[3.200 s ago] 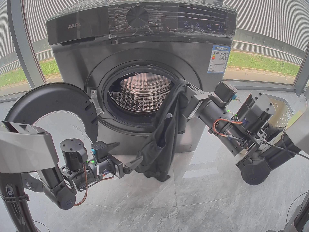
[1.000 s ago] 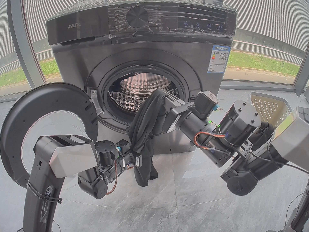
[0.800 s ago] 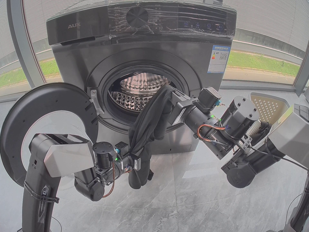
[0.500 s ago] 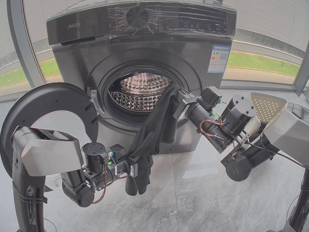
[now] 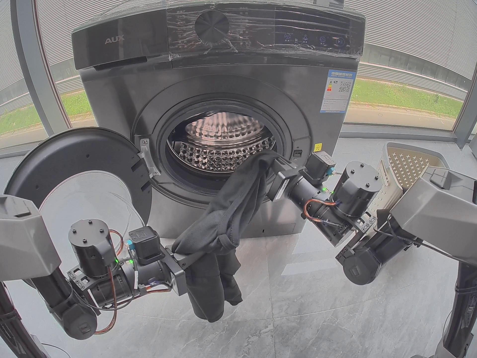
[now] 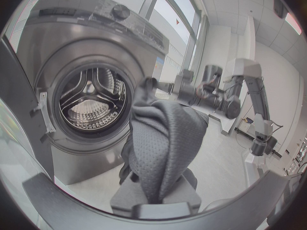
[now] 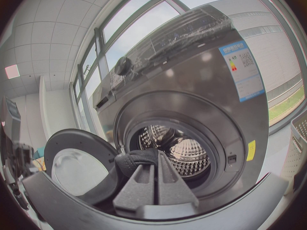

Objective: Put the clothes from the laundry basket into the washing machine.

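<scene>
The big grey washing machine (image 5: 213,75) stands at the far side, in the middle. Its round door (image 5: 74,170) is swung wide open to the left. The round hole (image 5: 218,145) into the shiny drum is open. Only the top of the cloth sits in front of its lower right rim. The smooth floor (image 5: 308,299) spreads wide on the near side of the machine. The white laundry basket (image 5: 415,167) sits on the right, near the machine's right edge, partly behind the right arm. A dark cloth (image 5: 223,215) hangs in the air, stretched from the hole's right rim down to the near left. Its loose end dangles low, near the floor. The right fingers (image 7: 164,176) are pressed together on the cloth's top end. The left fingers (image 6: 128,189) pinch a bunch of cloth lower down, apart from the door's edge.
</scene>
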